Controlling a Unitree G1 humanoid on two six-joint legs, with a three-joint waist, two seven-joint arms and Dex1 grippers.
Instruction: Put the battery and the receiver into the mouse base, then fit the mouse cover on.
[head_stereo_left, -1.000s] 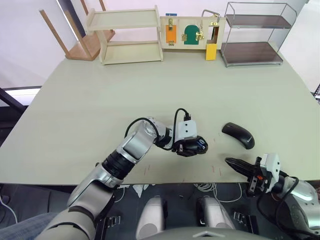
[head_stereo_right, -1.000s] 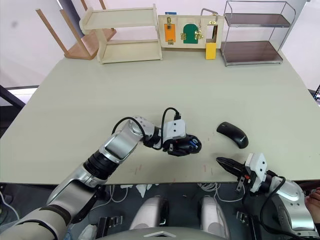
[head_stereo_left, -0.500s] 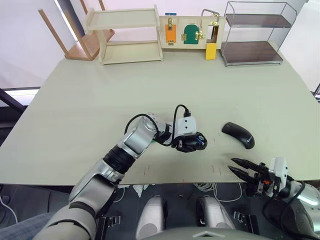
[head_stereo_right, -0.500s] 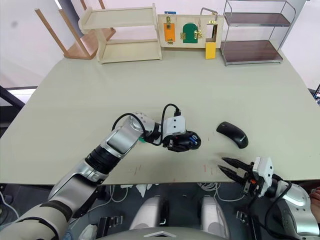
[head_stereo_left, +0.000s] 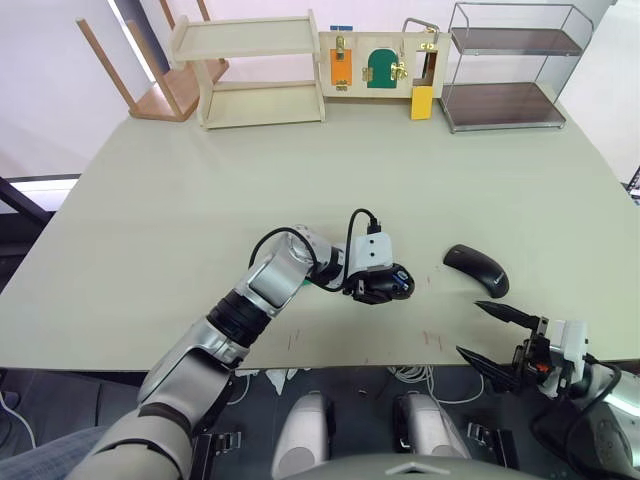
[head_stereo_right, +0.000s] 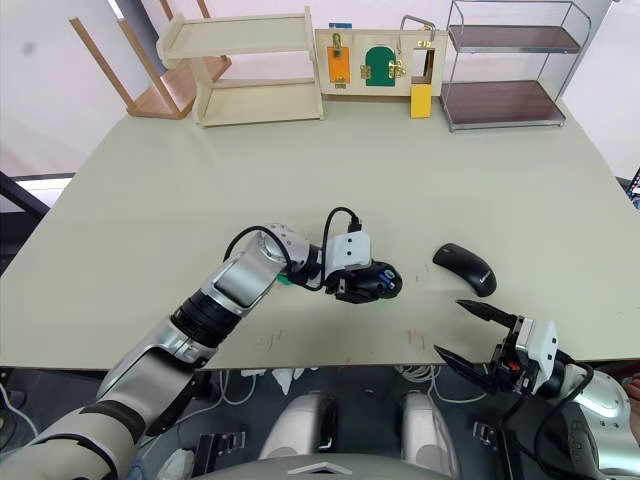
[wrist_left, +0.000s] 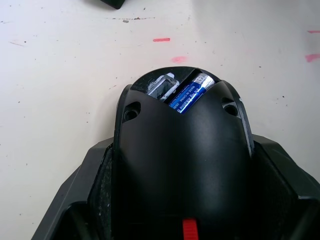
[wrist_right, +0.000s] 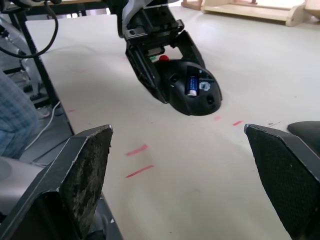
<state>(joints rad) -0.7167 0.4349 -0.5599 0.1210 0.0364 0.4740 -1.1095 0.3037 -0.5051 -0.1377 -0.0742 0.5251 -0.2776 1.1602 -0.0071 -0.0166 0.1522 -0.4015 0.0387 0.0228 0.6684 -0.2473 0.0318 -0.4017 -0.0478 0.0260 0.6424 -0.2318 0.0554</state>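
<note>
Mouse base (head_stereo_left: 385, 283) sits near the middle of the pale surface (head_stereo_left: 200, 210), clamped between the two black fingers of the left claw (head_stereo_left: 378, 287), which closes on its sides. In the left wrist view the base's dark hull fills the space between the fingers, with a red part low on its top and two recessed compartments at its far end. The battery (wrist_left: 190, 93), blue with a pale tip, lies in one compartment; beside it the neighbouring slot holds a small silvery piece (wrist_left: 164, 86), and I cannot tell whether that is the receiver. The right wrist view shows the same pair of recesses on the base (wrist_right: 192, 90), blue cylinder and pale nub side by side.

Toward 3 o'clock from the base, well apart from it, the mouse cover (head_stereo_left: 477, 269) rests on the surface, a smooth glossy black shell lying alone, touched by nothing.

At 4 o'clock from the base, over the near edge of the surface, the right claw (head_stereo_left: 498, 334) hangs with its fingers spread wide, holding nothing; the cover lies at 12 o'clock from it.

Along the far edge, at 12 o'clock, stand a wooden shelf (head_stereo_left: 255, 70), a latch board (head_stereo_left: 378, 62) with orange, green and yellow parts, and a wire rack (head_stereo_left: 505, 70).
</note>
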